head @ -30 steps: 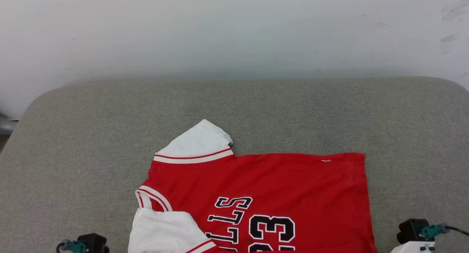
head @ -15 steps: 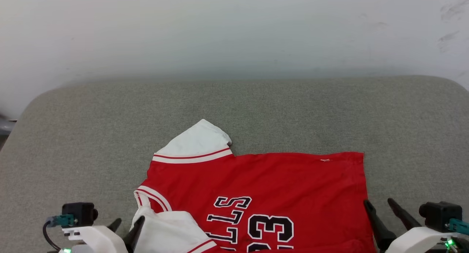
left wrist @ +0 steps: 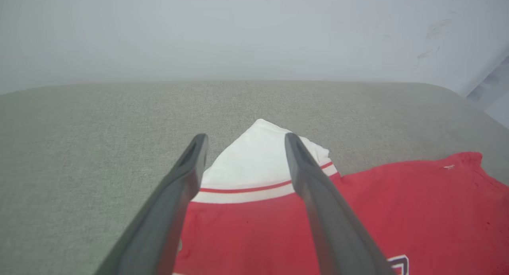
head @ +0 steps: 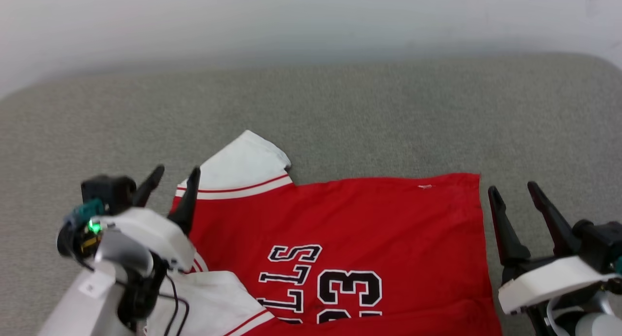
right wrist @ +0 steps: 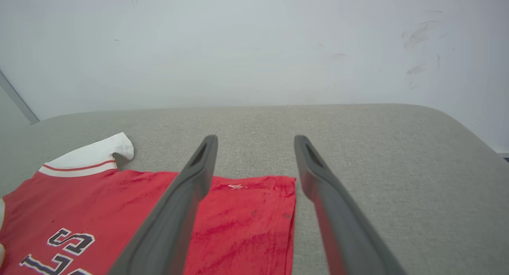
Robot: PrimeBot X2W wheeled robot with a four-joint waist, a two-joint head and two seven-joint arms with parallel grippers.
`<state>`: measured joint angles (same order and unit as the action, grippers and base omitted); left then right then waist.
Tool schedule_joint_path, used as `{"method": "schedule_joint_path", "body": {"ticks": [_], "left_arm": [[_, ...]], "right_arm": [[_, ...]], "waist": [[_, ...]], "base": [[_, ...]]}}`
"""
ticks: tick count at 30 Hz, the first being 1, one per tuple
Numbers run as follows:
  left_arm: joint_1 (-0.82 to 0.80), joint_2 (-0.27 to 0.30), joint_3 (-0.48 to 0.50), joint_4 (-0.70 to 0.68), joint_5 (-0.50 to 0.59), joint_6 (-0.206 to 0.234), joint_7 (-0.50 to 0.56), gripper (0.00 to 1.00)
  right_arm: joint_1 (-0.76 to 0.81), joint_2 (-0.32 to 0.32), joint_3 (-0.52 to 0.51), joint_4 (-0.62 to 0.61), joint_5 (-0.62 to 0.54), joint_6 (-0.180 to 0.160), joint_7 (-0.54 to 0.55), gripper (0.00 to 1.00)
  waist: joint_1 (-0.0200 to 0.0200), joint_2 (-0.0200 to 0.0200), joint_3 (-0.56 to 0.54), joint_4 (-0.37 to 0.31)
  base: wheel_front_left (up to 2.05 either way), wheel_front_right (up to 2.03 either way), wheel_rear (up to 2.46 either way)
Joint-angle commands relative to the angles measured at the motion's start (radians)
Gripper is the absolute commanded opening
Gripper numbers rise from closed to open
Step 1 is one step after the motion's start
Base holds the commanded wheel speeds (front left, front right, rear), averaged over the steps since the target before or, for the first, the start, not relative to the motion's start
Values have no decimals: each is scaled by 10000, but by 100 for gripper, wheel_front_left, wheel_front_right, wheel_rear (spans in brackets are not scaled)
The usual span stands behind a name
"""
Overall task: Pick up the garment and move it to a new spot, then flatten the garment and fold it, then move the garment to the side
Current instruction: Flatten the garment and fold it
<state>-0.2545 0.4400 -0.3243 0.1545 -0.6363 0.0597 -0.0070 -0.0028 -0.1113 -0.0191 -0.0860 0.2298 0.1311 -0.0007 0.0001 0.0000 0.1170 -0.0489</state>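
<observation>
The garment (head: pixel 350 219) is a red jersey with white sleeves and black "23" lettering. It lies flat on the grey cushion, collar to the left and hem to the right, its near part cut off by the bottom edge. My left gripper (head: pixel 175 178) stands open above the collar end, beside the far white sleeve (head: pixel 243 168). In the left wrist view the open gripper (left wrist: pixel 242 141) frames that sleeve (left wrist: pixel 254 163) with nothing held. My right gripper (head: pixel 515 192) is open just off the hem edge. Its wrist view shows the gripper (right wrist: pixel 254 141) over the hem corner (right wrist: pixel 274 187).
The grey cushion (head: pixel 340 107) stretches wide behind and to both sides of the jersey. A white wall (head: pixel 291 15) rises directly behind it. The cushion's rounded right corner (right wrist: pixel 449 123) drops off near the wall.
Both grippers opened and rose into the head view from the bottom corners, letting go of the jersey. The camera tilted, so the whole scene sits higher in the picture.
</observation>
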Motion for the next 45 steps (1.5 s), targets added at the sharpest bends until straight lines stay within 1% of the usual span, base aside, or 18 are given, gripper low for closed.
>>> {"method": "schedule_joint_path", "body": {"ticks": [1, 4, 6, 8, 11, 13, 19, 23, 26, 28, 29, 30, 31, 32, 34, 39, 42, 45], "left_arm": [[-538, 20, -43, 166, 105, -111, 15, 100], [-1582, 107, -128, 662, 118, -471, 291, 100], [-2255, 209, -205, 1056, 47, -786, 636, 100], [-2905, 403, -363, 1475, -20, -1145, 1158, 100], [-3731, 680, -660, 2021, -217, -1574, 2093, 100], [-4206, 914, -836, 2345, -434, -1729, 2761, 100], [-5125, 1604, -1361, 3168, -1367, -1890, 4765, 100], [-5473, 2047, -1678, 3584, -1806, -1903, 5735, 100], [-5385, 2236, -1980, 4233, -1966, -1883, 6661, 100], [-5127, 2154, -2218, 4620, -2284, -1884, 7397, 100], [-5001, 2126, -2451, 4679, -2357, -1886, 7798, 51], [-4863, 2080, -2552, 4791, -2549, -1888, 8127, 23], [-4771, 2029, -2661, 4872, -2629, -1891, 8419, 0], [-4705, 1958, -2732, 4955, -2760, -1893, 8699, 0], [-4689, 1786, -2732, 4953, -2890, -1897, 8779, 0], [-4850, 1660, -2667, 5054, -2735, -1825, 8115, 0], [-5112, 1627, -2583, 5031, -2558, -1831, 7581, 0], [-5433, 1572, -2526, 4932, -2421, -1849, 7131, 0]], "right_arm": [[-276, 80, 35, -132, -94, -8, -13, 100], [-628, 181, 131, -298, -175, -8, -33, 100], [-829, 240, 191, -308, -205, -8, -54, 100], [-1059, 307, 301, -282, -201, -6, -124, 100], [-1329, 390, 374, -142, -107, -8, -213, 100], [-1478, 453, 446, -7, -37, -8, -284, 100], [-1745, 544, 700, 346, 137, -8, -756, 100], [-1841, 593, 755, 628, 312, -8, -905, 100], [-1870, 610, 803, 793, 482, -8, -1042, 100], [-1851, 618, 846, 896, 604, -8, -1137, 100], [-1851, 619, 845, 966, 658, -8, -1136, 100], [-1851, 621, 833, 1017, 750, -8, -1150, 100], [-1856, 624, 813, 1071, 781, -6, -1119, 100], [-1867, 626, 803, 1116, 844, -8, -1087, 100], [-1898, 630, 822, 1207, 1044, -6, -997, 100], [-2080, 625, 932, 1482, 1577, -8, -509, 100], [-2292, 405, 875, 1888, 1969, -8, 202, 100], [-2636, -12, 960, 2360, 2297, -6, 1370, 100]], "waist": [[-1, 0, 730, -305], [-1, 0, 1303, -572], [-1, 0, 1616, -772], [-1, 0, 1907, -997], [-1, 0, 2237, -1307], [-1, 0, 2422, -1510], [-1, 0, 2772, -2053], [-1, 0, 2943, -2305], [-1, 0, 3021, -2416], [-1, 0, 3039, -2496], [-1, 0, 3054, -2527], [-1, 0, 3060, -2547], [-1, 0, 3075, -2557], [-1, 0, 3084, -2564], [-1, 0, 3092, -2562], [-1, 0, 2954, -2489], [-1, 0, 2757, -2381], [-1, 0, 2507, -2179]], "base": [[0, 0, 0], [0, 0, 0], [0, 0, 0], [0, 0, 0], [0, 0, 0], [0, 0, 0], [0, 0, 0], [0, 0, 0], [0, 0, 0], [0, 0, 0], [0, 0, 0], [0, 0, 0], [0, 0, 0], [0, 0, 0], [0, 0, 0], [0, 0, 0], [0, 0, 0], [0, 0, 0]]}}
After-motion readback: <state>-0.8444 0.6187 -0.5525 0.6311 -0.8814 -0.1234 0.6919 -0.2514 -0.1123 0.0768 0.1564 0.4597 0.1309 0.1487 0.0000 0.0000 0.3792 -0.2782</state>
